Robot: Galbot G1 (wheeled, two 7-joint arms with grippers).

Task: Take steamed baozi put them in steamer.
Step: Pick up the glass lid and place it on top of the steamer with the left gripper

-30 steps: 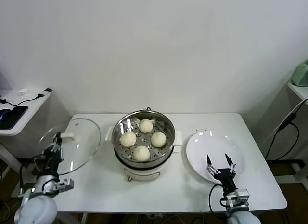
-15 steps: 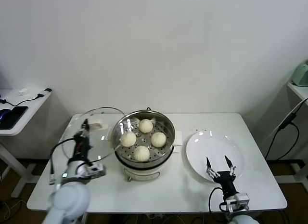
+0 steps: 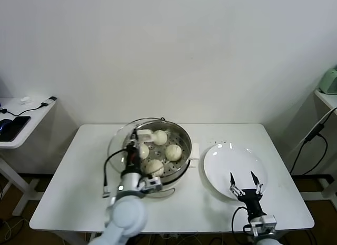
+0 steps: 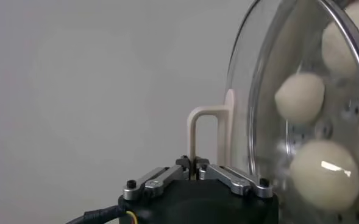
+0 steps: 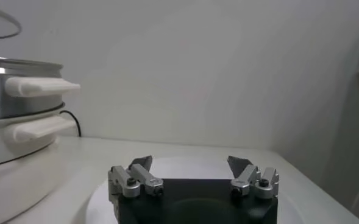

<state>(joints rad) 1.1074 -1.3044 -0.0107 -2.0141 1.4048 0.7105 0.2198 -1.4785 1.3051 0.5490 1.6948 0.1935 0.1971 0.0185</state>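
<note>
Glass lid pinched by its handle in my left gripper, overhanging steamer rim; right gripper wide, idle over plate.

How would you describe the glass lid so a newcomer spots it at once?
Start at the white table and find the shiny steamer at its middle, with four buns inside. The glass lid hangs over the steamer's left side, gripped by its pale handle in the left end effector. Unlike the white plate, it is see-through.
</note>
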